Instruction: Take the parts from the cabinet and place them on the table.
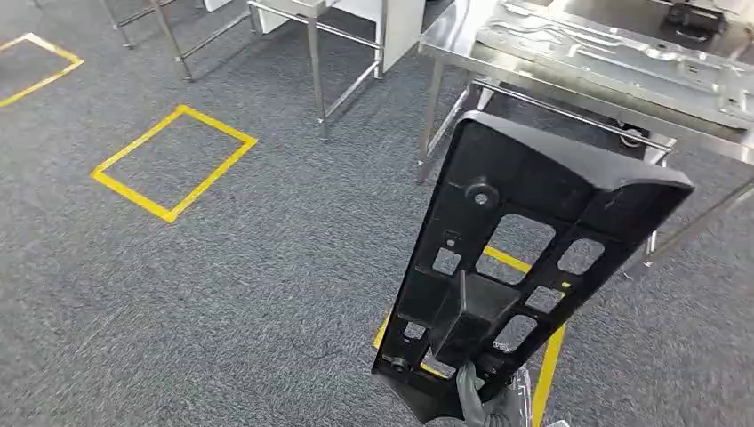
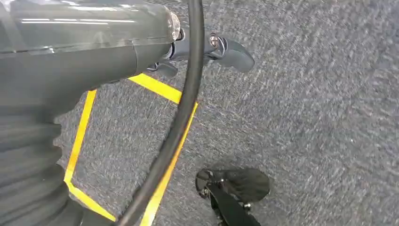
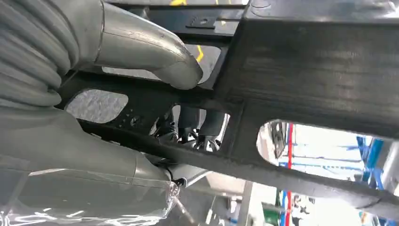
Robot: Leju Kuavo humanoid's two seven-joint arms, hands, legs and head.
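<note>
I am holding a long black plastic panel with rectangular cut-outs (image 1: 525, 240) up in front of me, gripped at its lower end by my right robot hand (image 1: 485, 400). In the right wrist view the thick grey thumb (image 3: 160, 52) is pressing on one face of the panel while darker fingers (image 3: 197, 132) are showing through a cut-out on the other side, so that robot hand is clamped on the part. The panel is tilting away from me, its far end hanging over grey carpet (image 1: 267, 267), just short of the shiny steel table (image 1: 453, 40) that is already carrying a flat silver metal sheet (image 1: 613, 53).

My left robot hand (image 2: 207, 49) is hanging over the carpet and yellow floor tape (image 2: 160, 89); its fingers are apart.

I am judging the risks as these: the grip is sitting at one end of a long part, so its weight could be levering it loose; the far end could strike the table edge on approach; and setting it down on the metal sheet could leave it sliding.
</note>
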